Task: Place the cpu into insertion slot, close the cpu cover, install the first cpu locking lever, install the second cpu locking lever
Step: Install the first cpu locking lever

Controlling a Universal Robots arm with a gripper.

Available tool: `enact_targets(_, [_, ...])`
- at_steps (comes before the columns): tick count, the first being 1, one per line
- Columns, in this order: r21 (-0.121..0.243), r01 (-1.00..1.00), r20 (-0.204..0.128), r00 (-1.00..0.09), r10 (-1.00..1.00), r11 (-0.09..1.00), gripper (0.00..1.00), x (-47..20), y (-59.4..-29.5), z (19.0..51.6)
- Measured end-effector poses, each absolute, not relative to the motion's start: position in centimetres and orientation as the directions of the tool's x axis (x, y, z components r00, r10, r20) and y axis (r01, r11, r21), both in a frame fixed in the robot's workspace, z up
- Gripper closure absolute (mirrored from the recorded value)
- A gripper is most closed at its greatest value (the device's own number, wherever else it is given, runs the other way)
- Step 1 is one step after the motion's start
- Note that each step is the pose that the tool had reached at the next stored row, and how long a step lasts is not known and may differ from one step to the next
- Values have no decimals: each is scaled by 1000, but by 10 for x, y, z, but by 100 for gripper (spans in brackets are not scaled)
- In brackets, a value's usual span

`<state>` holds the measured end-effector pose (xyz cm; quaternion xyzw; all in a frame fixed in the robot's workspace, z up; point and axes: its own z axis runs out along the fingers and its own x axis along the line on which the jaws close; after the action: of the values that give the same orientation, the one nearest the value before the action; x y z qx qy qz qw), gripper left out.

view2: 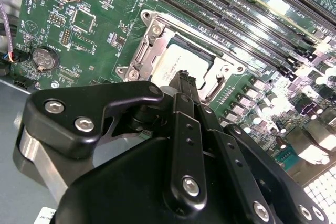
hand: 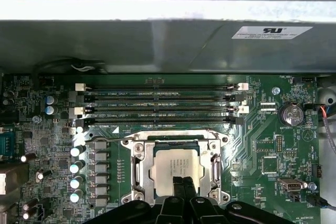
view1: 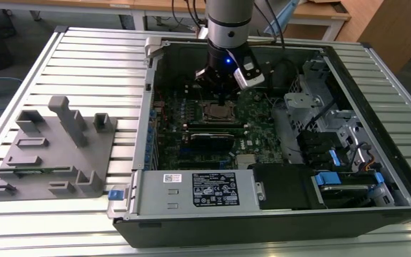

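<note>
The cpu (hand: 173,165) is a silver-grey square lying flat in the insertion slot (hand: 176,147) on the green board. It also shows in the second wrist view, cpu (view2: 181,61), and in the exterior view, cpu (view1: 216,112). The cpu cover (hand: 137,163), a metal frame, lies flat around it; the cover (view2: 149,40) looks the same in the second wrist view. My gripper (hand: 183,183) is shut with nothing between its fingers. Its tip (view2: 183,75) is just over the cpu's edge; I cannot tell whether it touches. In the exterior view the gripper (view1: 222,100) hangs inside the open case.
Long memory slots (hand: 157,103) run beside the socket, with the case wall (hand: 157,40) beyond. A black card (view1: 213,140) and the power supply (view1: 198,190) lie nearer the case front. A grey fixture (view1: 48,155) stands at the exterior view's left.
</note>
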<state>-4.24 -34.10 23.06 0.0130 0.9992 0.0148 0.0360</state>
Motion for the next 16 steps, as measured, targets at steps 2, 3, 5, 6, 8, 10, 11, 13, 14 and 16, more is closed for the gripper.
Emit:
enact_targets(2, [30, 25, -71, -997, 27, 999, 90, -42, -341, 231])
enact_targets(3, [31, 25, -71, -997, 27, 999, 90, -42, -341, 231])
enact_targets(5, [30, 25, -71, -997, 27, 999, 90, -42, -341, 231])
enact_targets(6, [30, 25, -71, -997, 27, 999, 90, -42, -341, 230])
enact_targets(8, [31, 25, -72, -997, 27, 999, 90, -44, -341, 230])
enact_targets(10, [30, 25, -74, -997, 27, 999, 90, -47, -341, 230])
enact_targets(11, [30, 25, -76, -997, 27, 999, 90, -49, -341, 230])
enact_targets(13, [31, 25, -80, -996, 27, 999, 90, -53, -341, 229])
enact_targets(14, [31, 24, -81, -996, 27, 999, 90, -55, -341, 229])
enact_targets(16, [31, 24, -83, -996, 27, 999, 90, -56, -341, 229])
